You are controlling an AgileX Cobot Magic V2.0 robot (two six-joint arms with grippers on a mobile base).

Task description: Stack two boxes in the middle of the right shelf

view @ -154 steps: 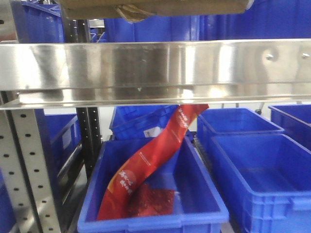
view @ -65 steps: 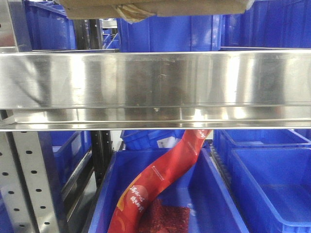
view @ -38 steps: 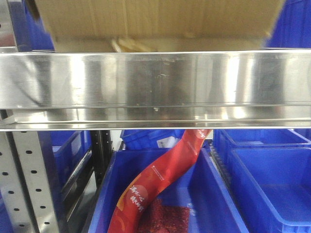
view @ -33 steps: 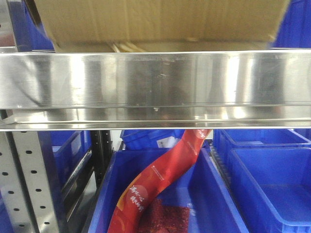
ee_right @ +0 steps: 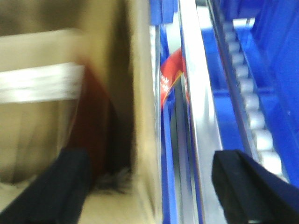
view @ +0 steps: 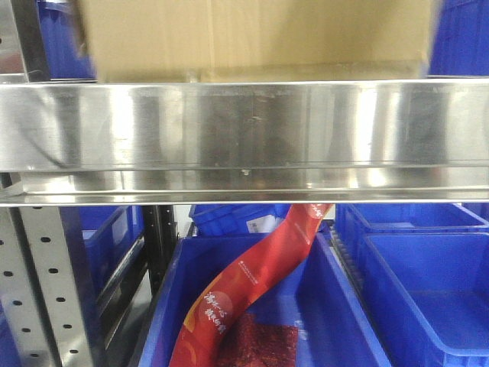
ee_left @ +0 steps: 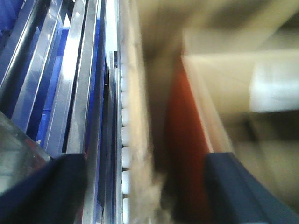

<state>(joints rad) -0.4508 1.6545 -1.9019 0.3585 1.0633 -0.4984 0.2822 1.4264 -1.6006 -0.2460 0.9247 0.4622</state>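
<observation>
A large brown cardboard box (view: pixel 260 34), blurred, fills the top of the front view just above the shelf's shiny steel front rail (view: pixel 244 126). A thin strip of its underside shows. In the left wrist view my left gripper (ee_left: pixel 145 191) is wide open, with a blurred cardboard edge (ee_left: pixel 138 116) running between its dark fingers (ee_left: pixel 42 186). In the right wrist view my right gripper (ee_right: pixel 149 186) is also wide open astride a cardboard edge (ee_right: pixel 140 93). Neither jaw pair is closed on the cardboard. Both grippers are out of the front view.
Below the rail stand blue plastic crates (view: pixel 428 283); one holds a red bag (view: pixel 252 283). A perforated steel upright (view: pixel 46 275) is at the left. White rollers (ee_left: pixel 125 135) and steel rails (ee_left: pixel 74 93) run beside the box. More blue crates (ee_right: pixel 271 70) lie right of the right gripper.
The view rose. Then the large box dropped into view, hiding its tape scrap, and has since shifted slightly back. The rail and crates stay put.
</observation>
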